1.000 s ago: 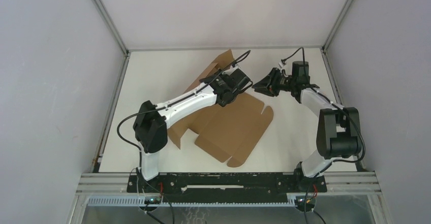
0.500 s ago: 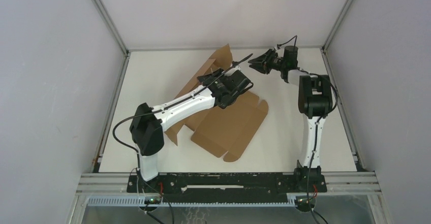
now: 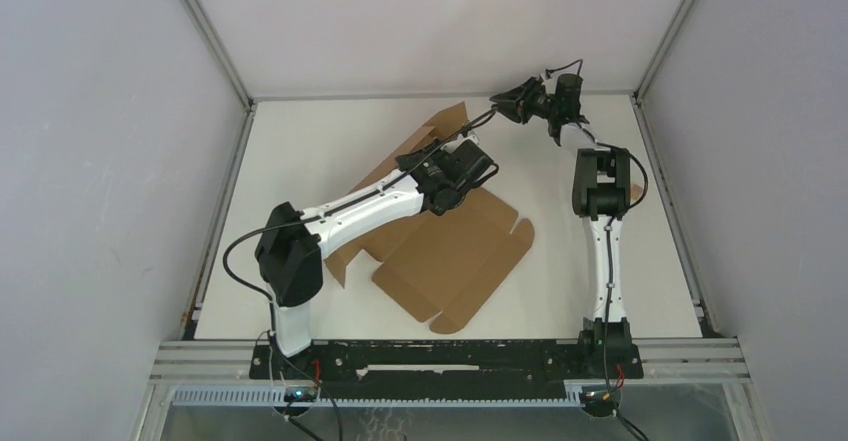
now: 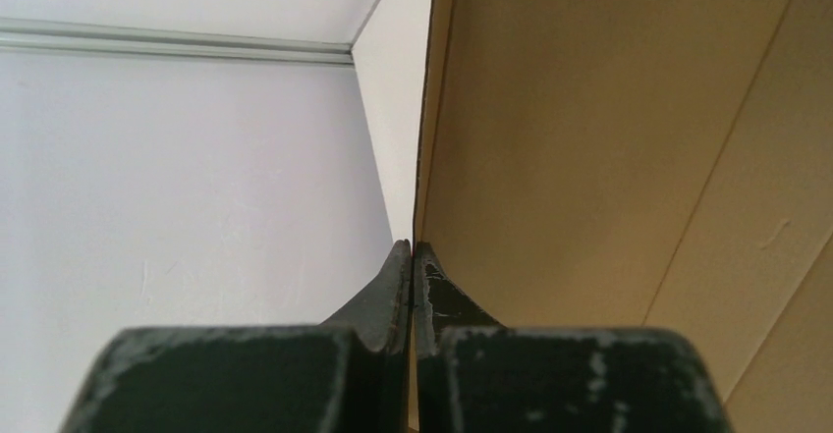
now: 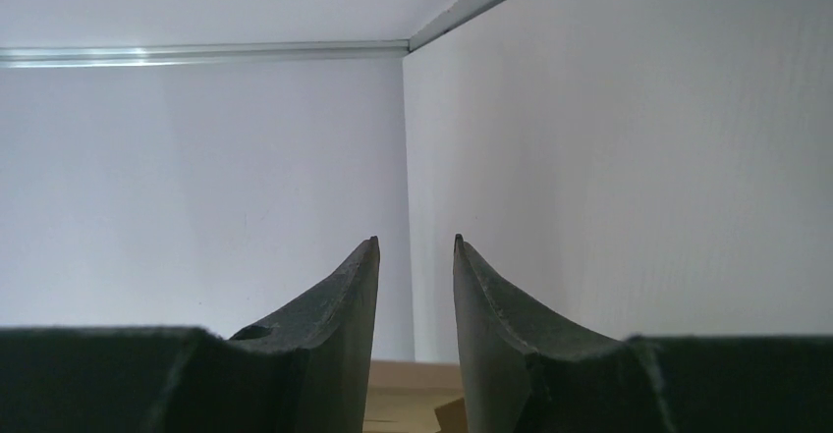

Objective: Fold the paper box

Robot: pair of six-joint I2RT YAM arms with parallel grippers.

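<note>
1. The box (image 3: 455, 261) lies skewed mid-worktop (image 3: 290, 141), running roughly near-to-far, with its far flap standing up.
2. The left fingers (image 4: 388, 296) are pinched together on a panel edge near the box's middle, so the left arm's the one on it.
3. The right fingers (image 5: 344, 305) are apart and hold nothing, high by the back wall. The box sits below them, to their near-left.

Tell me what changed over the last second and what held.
The right gripper swung away from the paper box toward the far edge of the table; it is open and empty. The box shifted slightly. The left gripper stayed shut on the box, one panel still lifted.
</note>
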